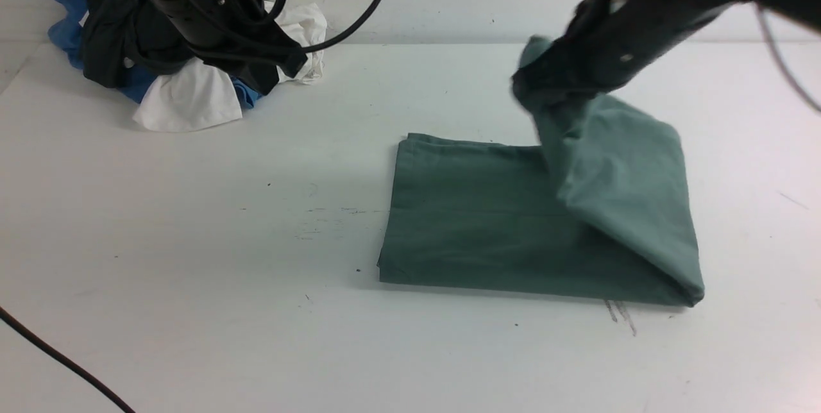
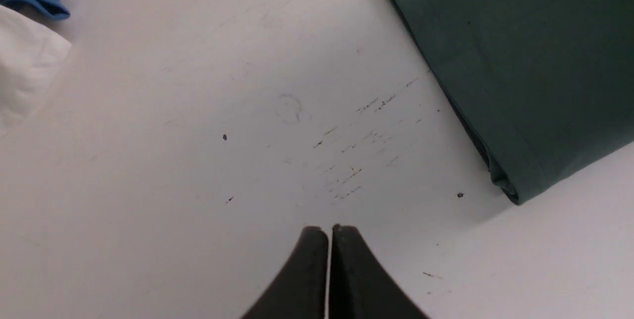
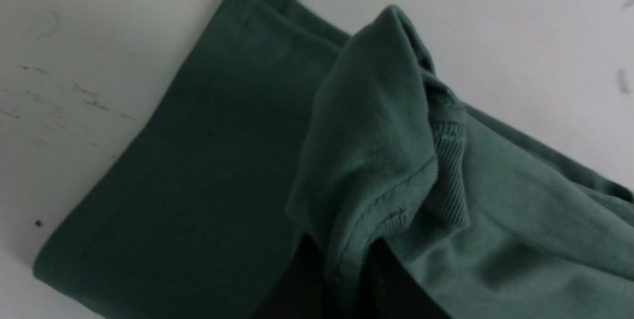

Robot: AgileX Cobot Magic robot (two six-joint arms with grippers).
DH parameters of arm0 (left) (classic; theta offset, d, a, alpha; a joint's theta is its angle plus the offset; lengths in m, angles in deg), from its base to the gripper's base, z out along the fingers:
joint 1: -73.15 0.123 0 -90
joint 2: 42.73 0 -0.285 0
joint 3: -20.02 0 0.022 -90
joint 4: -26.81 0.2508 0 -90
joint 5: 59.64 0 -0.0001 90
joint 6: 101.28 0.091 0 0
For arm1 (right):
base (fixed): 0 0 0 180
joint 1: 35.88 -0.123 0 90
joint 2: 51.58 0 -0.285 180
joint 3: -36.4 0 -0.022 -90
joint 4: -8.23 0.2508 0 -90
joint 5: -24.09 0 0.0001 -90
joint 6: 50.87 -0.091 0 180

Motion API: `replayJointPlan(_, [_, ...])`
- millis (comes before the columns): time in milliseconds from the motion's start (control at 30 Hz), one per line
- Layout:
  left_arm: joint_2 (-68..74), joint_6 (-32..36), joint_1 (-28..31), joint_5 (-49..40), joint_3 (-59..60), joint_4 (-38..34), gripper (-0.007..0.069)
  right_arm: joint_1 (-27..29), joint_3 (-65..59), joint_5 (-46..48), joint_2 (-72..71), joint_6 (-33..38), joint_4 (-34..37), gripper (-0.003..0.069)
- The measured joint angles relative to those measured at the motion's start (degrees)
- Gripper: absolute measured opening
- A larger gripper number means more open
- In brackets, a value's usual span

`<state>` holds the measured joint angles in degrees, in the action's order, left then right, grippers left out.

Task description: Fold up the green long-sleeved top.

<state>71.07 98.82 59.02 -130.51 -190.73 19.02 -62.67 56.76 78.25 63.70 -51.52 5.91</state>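
The green top (image 1: 474, 220) lies folded on the table (image 1: 192, 240), right of centre. Its far right corner is lifted, clamped in the right gripper (image 3: 346, 279). The left gripper (image 2: 329, 239) hovers over bare table near a clothes pile (image 1: 186, 102) — fingers pressed together, holding nothing.

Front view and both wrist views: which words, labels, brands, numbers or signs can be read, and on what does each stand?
None can be read in any view.
The top shows plain green cloth, with no visible tag or print.
The table bears only scuff marks.
The pile shows no print.
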Motion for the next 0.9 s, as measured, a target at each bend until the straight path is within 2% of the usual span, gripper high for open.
replayJointPlan(67, [0.0,-0.1,0.0,0.0,0.0,0.0,-0.0008,-1.5,1.2,-0.4,2.4,-0.8,0.1,0.0048])
replayJointPlan(133, [0.0,-0.1,0.0,0.0,0.0,0.0,-0.0008,-3.7,4.5,-0.6,7.0,-1.6,1.6,0.0092])
replayJointPlan(233, [0.0,-0.1,0.0,0.0,0.0,0.0,-0.0008,-5.2,8.8,-0.4,9.2,-1.6,3.7,0.0189])
replayJointPlan(300, [0.0,-0.1,0.0,0.0,0.0,-0.3,-0.0007,-5.5,12.3,1.2,9.2,-1.6,3.9,0.0281])
replayJointPlan(400, [0.0,-0.1,-0.1,0.0,0.0,-2.0,-0.0007,-5.1,17.4,5.0,8.1,-1.7,-0.5,0.0396])
replayJointPlan(500, [0.2,0.2,-2.0,0.0,0.0,-4.0,-0.0007,-3.2,20.2,10.5,5.9,-1.7,-7.7,0.0442])
replayJointPlan(600, [0.9,1.7,-5.4,0.0,0.0,-5.9,-0.0007,0.1,20.6,15.4,4.3,-1.5,-11.4,0.0421])
replayJointPlan(667, [2.6,3.4,-8.3,0.9,0.0,-8.5,-0.0007,3.9,20.1,16.8,4.0,-0.8,-11.3,0.0366])
replayJointPlan(700, [3.0,3.6,-8.9,1.0,0.0,-8.8,-0.0007,4.3,20.1,16.8,3.9,-0.8,-11.2,0.0366])
replayJointPlan(733, [4.9,4.8,-10.9,2.7,-0.1,-11.0,-0.0007,7.2,18.4,17.0,3.9,0.1,-8.9,0.0285])
replayJointPlan(767, [6.2,5.3,-11.5,3.4,-0.1,-12.0,-0.0007,8.6,17.2,17.0,3.9,0.7,-7.8,0.0258])
replayJointPlan(900, [14.4,7.0,-13.3,7.1,-0.1,-14.5,-0.0007,14.0,7.7,15.3,3.9,3.2,0.8,0.0072])
